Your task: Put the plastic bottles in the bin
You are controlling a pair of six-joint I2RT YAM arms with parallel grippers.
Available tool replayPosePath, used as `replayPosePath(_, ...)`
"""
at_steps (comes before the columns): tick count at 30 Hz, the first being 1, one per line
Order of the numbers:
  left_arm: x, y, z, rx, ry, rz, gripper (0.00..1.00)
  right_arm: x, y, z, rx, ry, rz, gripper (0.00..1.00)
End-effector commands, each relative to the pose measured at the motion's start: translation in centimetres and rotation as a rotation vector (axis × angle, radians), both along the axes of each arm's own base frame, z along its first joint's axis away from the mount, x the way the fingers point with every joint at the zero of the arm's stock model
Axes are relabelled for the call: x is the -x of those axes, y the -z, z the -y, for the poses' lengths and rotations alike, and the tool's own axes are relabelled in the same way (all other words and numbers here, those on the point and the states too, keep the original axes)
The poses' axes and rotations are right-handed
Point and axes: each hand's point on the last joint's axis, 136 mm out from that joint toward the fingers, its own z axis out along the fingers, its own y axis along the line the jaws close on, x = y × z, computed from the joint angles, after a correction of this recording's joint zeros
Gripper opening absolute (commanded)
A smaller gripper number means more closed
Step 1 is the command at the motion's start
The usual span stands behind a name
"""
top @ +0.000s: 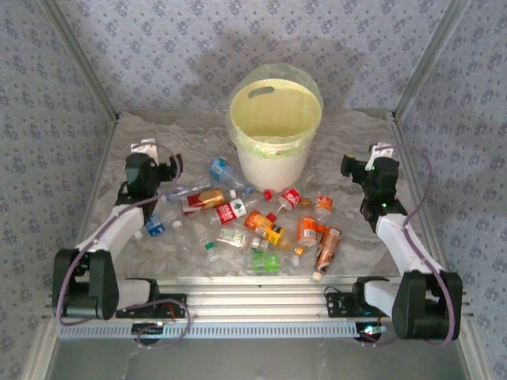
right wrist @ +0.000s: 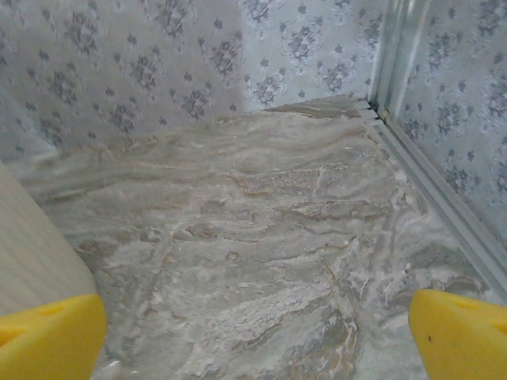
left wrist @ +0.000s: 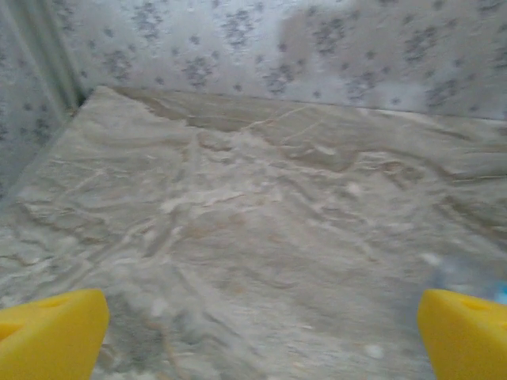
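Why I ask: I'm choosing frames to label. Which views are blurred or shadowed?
Top external: sharp, soft shadow on the patterned wall behind the large round cream-white bin. Left wrist: soft; the clear plastic bottle at frame edge is a smear. Right wrist: marble table sharper; right end effector has blurred yellow fingertips.

I work in a robot test cell, a lab booth with a homely dressing. Grey wallpaper [top: 198,47] with a repeated flower print covers the three walls. Bare aluminium posts [top: 89,75] stand at the far corners of the marble-look worktop [top: 356,146], and a slotted aluminium rail [top: 253,297] runs along its near edge.
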Motion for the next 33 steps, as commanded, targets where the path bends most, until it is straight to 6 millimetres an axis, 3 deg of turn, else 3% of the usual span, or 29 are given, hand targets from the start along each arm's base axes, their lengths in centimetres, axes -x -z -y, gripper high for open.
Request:
replayPosePath(1,2.4,-1.5,3.5,0.104,0.096,-0.108,1.0,4.1,2.7,0.4,-0.125,0.137,-0.211,1.0)
replayPosePath(3,3.7,-2.7,6.3,0.132,0.202,-0.123,1.0,5.5,3.0,0.0,-0.154,0.177,-0.255,1.0)
replayPosePath(8,8.8,-6.1,13.6,0.168,0.555,-0.125,1.0,7.9,4.5,-3.3,-0.237,0.102,-0.391,1.0)
replayPosePath(11,11.9,-7.8,17.3,0.2,0.754,-0.117,1.0,10.0,6.3,-4.6,-0.293,0.092,-0.496,0.92)
replayPosePath(17,16.3,-8.7,22.9,0.129,1.009,-0.157,1.0,13.1,7.6,-6.7,-0.321,0.046,-0.642,0.87)
replayPosePath(27,16.2,-11.4,27.1,0.114,1.105,-0.097,1.0,17.2,10.5,-8.4,-0.326,0.016,-0.772,0.87)
replayPosePath(33,16.3,-9.8,28.7,0.128,1.132,-0.124,1.0,18.3,13.1,-9.4,-0.382,-0.003,-0.825,0.86)
